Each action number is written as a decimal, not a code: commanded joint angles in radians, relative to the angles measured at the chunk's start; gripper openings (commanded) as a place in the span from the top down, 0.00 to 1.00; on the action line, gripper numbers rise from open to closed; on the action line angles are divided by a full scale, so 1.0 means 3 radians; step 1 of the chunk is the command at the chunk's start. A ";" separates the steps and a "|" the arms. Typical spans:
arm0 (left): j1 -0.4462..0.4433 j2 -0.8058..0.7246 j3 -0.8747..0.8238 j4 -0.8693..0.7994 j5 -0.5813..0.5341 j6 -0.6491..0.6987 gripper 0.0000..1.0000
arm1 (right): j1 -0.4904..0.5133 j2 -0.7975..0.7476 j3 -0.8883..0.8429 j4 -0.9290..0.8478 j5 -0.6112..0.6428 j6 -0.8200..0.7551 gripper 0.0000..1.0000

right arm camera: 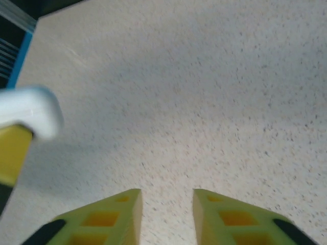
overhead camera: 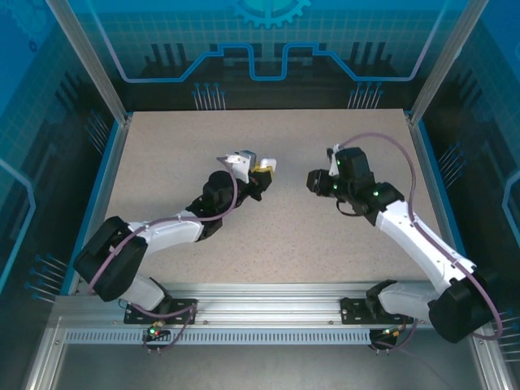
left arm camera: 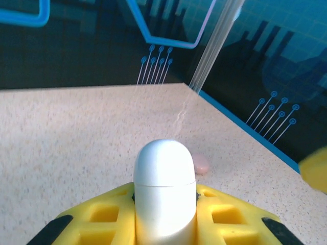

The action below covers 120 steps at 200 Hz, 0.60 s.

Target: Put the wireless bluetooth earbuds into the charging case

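Currently mid-task: the left gripper [left arm camera: 166,193] is clamped on the white case [left arm camera: 164,168], upright at lower centre of its wrist view, with the lid seam apparently shut. The right gripper [right arm camera: 167,195] is parted and empty over the bare table [right arm camera: 214,102]. A small pinkish lump [left arm camera: 201,164] lies just behind the case; whether it is an earbud is unclear. Next move likely needs the lid opened and an earbud fetched; the case crowds the lump.

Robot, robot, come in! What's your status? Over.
Left fingers shut on white case, lid closed. Right fingers open, empty, above table. Small pink thing lies behind case.
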 commanded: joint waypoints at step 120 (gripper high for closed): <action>0.0057 0.1462 0.0898 -0.0540 -0.0004 -0.1053 1.00 | 0.0173 -0.0716 -0.0560 0.0142 0.0448 0.0085 0.40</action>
